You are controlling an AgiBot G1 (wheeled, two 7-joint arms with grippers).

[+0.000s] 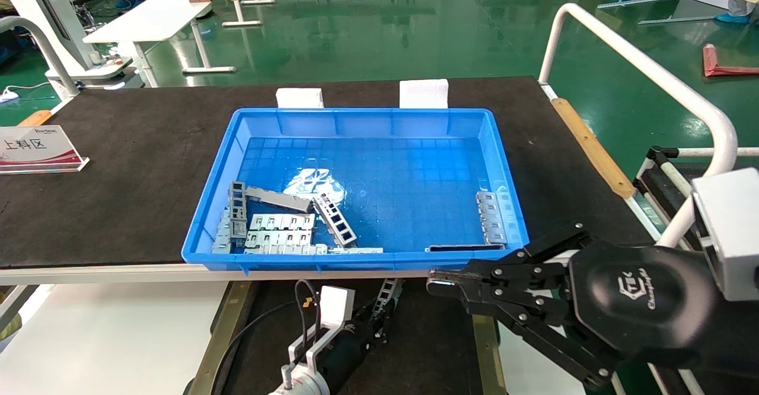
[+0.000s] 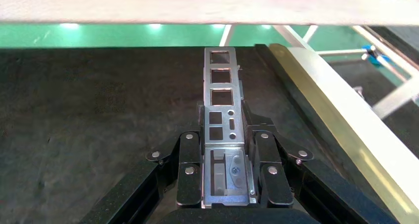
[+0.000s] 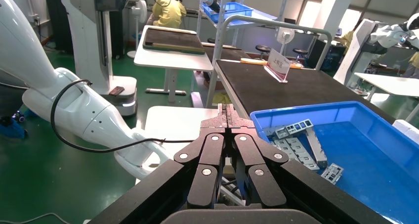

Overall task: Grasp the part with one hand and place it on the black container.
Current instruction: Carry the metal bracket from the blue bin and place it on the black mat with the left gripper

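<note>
My left gripper [image 1: 375, 318] is below the table's front edge, shut on the part [image 1: 388, 293], a silver ladder-like bracket. In the left wrist view the part [image 2: 221, 98] sticks forward from between the fingers of the left gripper [image 2: 225, 122]. It is low over the black container [image 2: 99, 135], near its brass rail [image 2: 336, 120]; I cannot tell if they touch. The container [image 1: 427, 347] lies between brass rails in the head view. My right gripper [image 1: 436, 285] is shut and empty at the bin's front right corner, also in the right wrist view [image 3: 226, 116].
A blue bin [image 1: 356, 113] on the black table mat [image 1: 118, 163] holds several more brackets [image 1: 335, 220] and flat grey plates [image 1: 278, 229]. A sign [image 1: 35, 149] stands at the left. A white rail [image 1: 652, 75] runs along the right.
</note>
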